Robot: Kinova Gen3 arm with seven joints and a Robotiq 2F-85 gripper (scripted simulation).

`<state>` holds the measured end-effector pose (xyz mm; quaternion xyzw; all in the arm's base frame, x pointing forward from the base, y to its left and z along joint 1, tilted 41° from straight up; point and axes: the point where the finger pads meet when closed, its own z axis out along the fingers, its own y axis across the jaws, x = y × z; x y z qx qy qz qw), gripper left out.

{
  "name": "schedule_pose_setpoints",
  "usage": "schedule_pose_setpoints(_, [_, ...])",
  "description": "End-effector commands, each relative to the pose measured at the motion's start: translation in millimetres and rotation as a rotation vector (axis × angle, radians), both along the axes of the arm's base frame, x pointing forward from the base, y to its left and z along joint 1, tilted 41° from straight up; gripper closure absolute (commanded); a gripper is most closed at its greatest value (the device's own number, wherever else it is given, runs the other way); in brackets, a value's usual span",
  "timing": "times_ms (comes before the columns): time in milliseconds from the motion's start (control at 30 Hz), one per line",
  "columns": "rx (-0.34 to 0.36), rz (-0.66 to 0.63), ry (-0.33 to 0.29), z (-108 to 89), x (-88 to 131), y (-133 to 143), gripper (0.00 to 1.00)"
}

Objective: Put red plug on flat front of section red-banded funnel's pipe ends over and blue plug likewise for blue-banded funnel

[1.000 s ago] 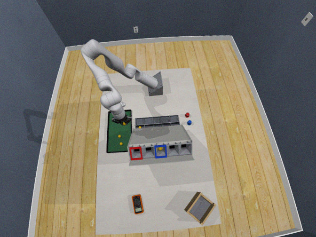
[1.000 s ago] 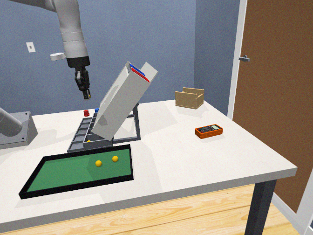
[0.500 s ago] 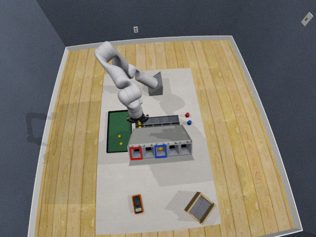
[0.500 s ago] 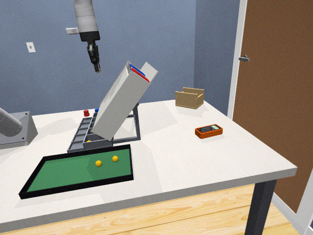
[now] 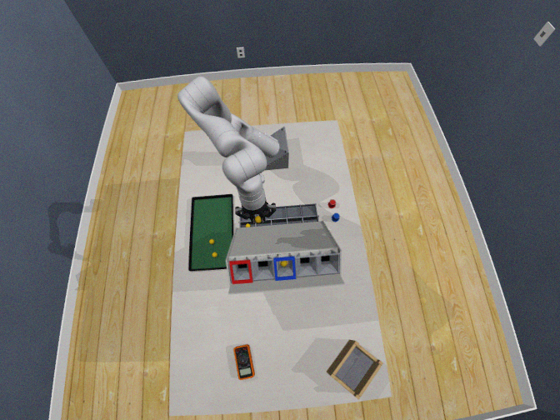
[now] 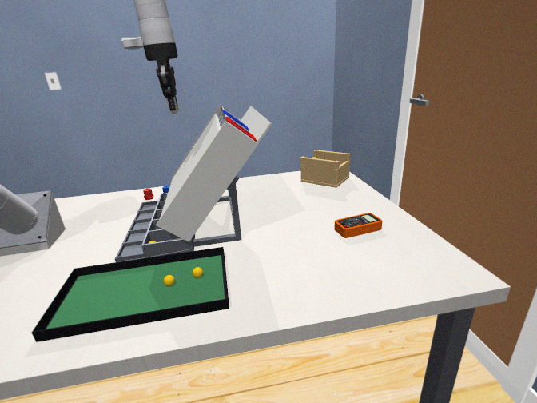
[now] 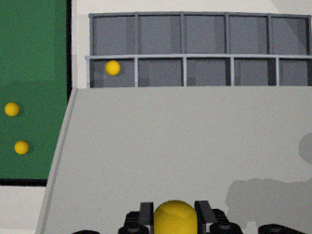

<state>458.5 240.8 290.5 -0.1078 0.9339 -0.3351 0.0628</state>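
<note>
My gripper [image 5: 257, 218] [image 6: 173, 105] [image 7: 174, 218] is shut on a yellow marble [image 7: 175, 214] and hangs high over the left part of the tilted grey cover [image 5: 282, 237] [image 6: 208, 173] [image 7: 186, 149]. The red-banded funnel [image 5: 231, 271] is leftmost. The blue-banded funnel [image 5: 275, 268] is third and has a marble [image 5: 283, 262] in it. Another marble [image 5: 247, 224] [image 6: 151, 241] [image 7: 112, 68] lies in the leftmost section of the grey section tray [image 5: 293, 212] [image 6: 138, 225] [image 7: 186, 57]. The red plug [image 5: 332, 203] [image 6: 148, 193] and blue plug [image 5: 335, 217] [image 6: 165, 189] stand to the right of the tray.
The green marble tray [image 5: 210, 217] [image 6: 108, 294] [image 7: 32, 46] left of the cover holds two marbles [image 5: 211, 241] [image 5: 214, 254] [image 6: 169, 280] [image 6: 196, 272]. An orange multimeter [image 5: 244, 361] [image 6: 358, 224] and a wooden box [image 5: 354, 367] [image 6: 325, 168] lie beyond the funnels. The arm's base [image 6: 25, 221] stands behind.
</note>
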Motion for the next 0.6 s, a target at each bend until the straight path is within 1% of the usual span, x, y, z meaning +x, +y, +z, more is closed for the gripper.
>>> schedule_pose_setpoints(0, [-0.001, -0.008, 0.004, -1.5, -3, 2, 1.0])
schedule_pose_setpoints(100, [-0.001, -0.008, 0.004, -1.5, -3, 2, 1.0])
schedule_pose_setpoints(133, [0.0, 0.001, -0.001, 1.0, 68, 17, 1.0])
schedule_pose_setpoints(200, [0.0, 0.001, -0.001, 1.5, 72, 18, 1.0])
schedule_pose_setpoints(233, [0.0, 0.001, -0.001, 2.2, 79, 20, 1.0])
schedule_pose_setpoints(367, [0.0, 0.001, -0.001, 4.7, 118, 30, 1.0])
schedule_pose_setpoints(467, [0.0, 0.001, -0.001, 2.6, 146, 34, 1.0])
schedule_pose_setpoints(567, [0.0, 0.001, -0.001, 2.6, 146, 34, 1.0])
